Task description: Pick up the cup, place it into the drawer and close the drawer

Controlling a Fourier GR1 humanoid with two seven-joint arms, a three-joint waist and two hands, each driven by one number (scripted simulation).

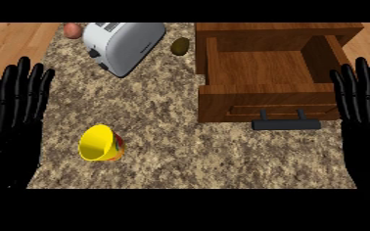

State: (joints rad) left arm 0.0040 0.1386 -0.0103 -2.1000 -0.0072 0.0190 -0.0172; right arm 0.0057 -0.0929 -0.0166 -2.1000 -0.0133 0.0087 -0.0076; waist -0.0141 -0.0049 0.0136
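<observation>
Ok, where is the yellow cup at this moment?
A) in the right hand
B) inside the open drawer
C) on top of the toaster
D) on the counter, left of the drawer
D: the cup lies on the counter left of the open drawer, apart from the left hand and right hand, both open.

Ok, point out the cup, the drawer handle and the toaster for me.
cup (98,143), head view, yellow inner wall
drawer handle (286,125), head view, middle of black bar
toaster (124,46), head view, silver side
</observation>
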